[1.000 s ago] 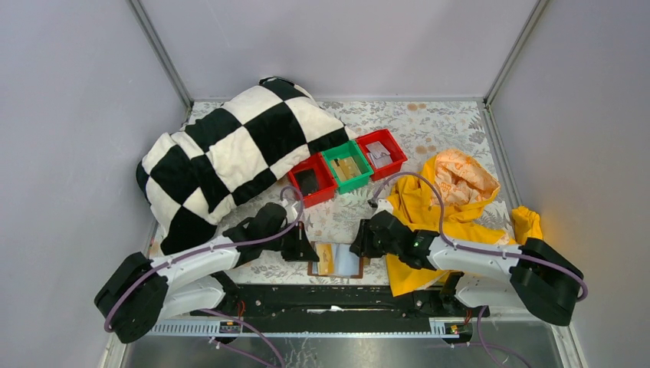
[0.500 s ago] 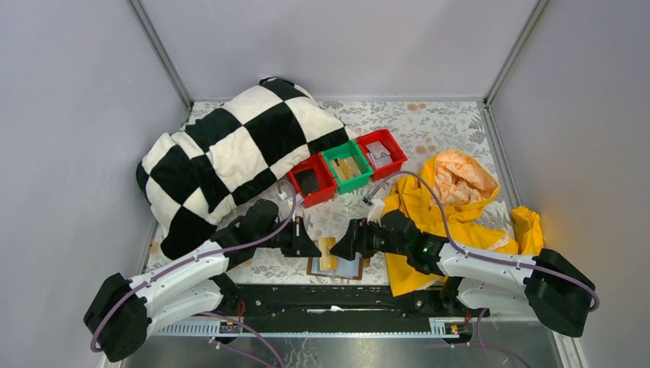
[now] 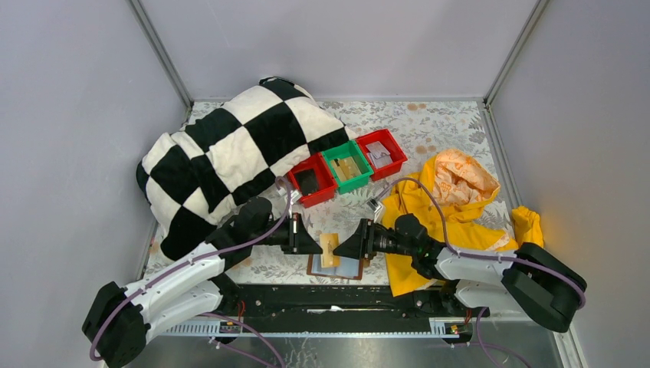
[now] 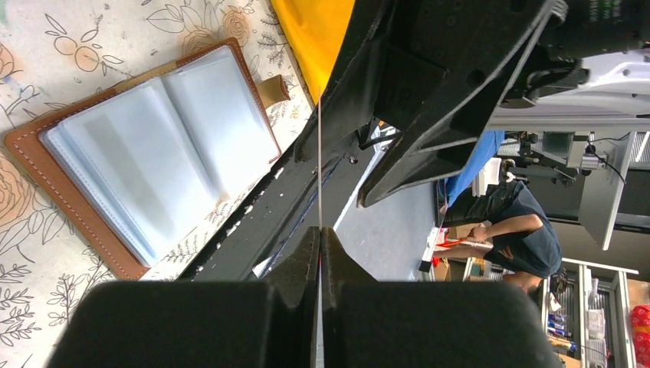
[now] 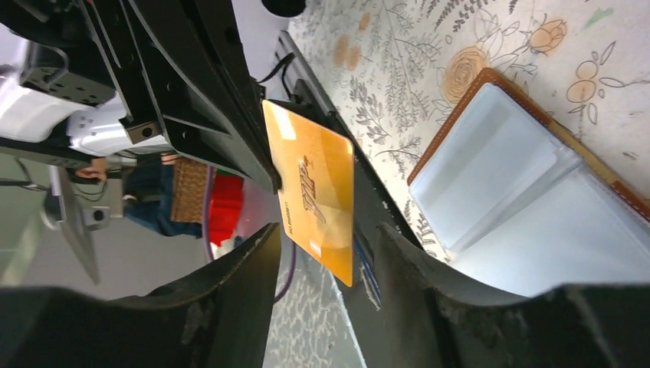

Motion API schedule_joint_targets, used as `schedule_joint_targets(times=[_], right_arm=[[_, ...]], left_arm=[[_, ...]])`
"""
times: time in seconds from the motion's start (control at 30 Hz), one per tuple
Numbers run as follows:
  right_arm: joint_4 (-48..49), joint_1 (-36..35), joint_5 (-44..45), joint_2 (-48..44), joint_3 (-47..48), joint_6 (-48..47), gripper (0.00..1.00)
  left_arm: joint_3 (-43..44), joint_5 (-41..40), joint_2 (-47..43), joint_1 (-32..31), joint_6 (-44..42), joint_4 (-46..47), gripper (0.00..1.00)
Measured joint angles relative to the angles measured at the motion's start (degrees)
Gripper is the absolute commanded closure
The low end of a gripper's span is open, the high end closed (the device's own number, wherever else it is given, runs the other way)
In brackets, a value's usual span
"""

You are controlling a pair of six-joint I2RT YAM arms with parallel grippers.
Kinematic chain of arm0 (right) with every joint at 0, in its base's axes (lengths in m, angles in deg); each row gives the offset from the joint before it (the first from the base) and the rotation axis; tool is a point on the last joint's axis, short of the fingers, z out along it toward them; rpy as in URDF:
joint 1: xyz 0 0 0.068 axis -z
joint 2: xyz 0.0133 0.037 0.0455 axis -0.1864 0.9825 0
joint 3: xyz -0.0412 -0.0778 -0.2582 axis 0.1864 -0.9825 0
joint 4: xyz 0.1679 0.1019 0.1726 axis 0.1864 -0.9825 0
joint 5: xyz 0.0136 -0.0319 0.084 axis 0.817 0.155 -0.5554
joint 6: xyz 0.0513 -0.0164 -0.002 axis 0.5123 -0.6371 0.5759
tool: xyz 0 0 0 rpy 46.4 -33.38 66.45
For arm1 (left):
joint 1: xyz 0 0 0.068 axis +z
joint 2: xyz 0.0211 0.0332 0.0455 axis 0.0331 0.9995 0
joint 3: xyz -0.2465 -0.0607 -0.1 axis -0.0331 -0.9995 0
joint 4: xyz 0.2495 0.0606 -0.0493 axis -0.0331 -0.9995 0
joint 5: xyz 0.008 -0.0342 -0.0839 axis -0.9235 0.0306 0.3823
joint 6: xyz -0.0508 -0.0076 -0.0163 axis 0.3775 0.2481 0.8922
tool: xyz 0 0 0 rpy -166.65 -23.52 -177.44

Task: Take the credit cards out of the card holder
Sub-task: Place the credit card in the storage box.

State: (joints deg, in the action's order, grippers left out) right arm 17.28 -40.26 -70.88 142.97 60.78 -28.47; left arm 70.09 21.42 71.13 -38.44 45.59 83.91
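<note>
In the left wrist view we see the gold card [image 4: 319, 153] only from its edge, as one thin straight line. The left gripper [image 4: 319, 236] pinches this line, with its two black jaws pressed together on it. From the right wrist view the card shows its flat, shiny face, rectangular with rounded corners. The print on it is too blurred for us to read.

The right gripper [image 5: 326, 245] stands spread, with one of its fingers [image 5: 222, 299] on each side of the card's lower end. We cannot tell if they touch the card. From above, most of the card shows between the grippers, and it is over the left half of the card holder [image 4: 153, 153].

The card holder lies open like a book at the near edge of the table. It has brown leather with pale stitching around smooth, pale grey plastic pockets. We cannot tell if any card is inside them.

The tablecloth [image 3: 429, 126] has a flower print. A soft checkered blanket [image 3: 230, 153] lies far left, and a crumpled yellow garment [image 3: 452, 199] lies on the right. Three small plastic bins [image 3: 346, 166], red, green and red, stand behind, and what is inside them is hard to make out.
</note>
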Motion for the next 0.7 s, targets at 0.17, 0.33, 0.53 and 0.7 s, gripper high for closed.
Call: schedule_joint_targets(times=[0.17,0.33,0.53,0.7], right_arm=[[11.28,1.25,-4.94,4.59,-1.86,4.44,0.58],[17.62,1.36,-7.39,6.60,-1.86,6.73,0.74],[16.96,1.66,-7.96,6.97,-1.44,7.26,1.00],[-1.70,4.98,-5.66,0.52,4.90,-0.02,1.00]], left_arm=[[0.00,1.36,0.00,0.28,0.46,1.11,1.00],[0.00,2.34,0.00,0.37,1.07,2.29,1.00],[0.00,2.75,0.00,0.57,1.16,3.02,0.67],[3.17,-0.31,1.33,1.62,-2.36,-5.60,0.38]])
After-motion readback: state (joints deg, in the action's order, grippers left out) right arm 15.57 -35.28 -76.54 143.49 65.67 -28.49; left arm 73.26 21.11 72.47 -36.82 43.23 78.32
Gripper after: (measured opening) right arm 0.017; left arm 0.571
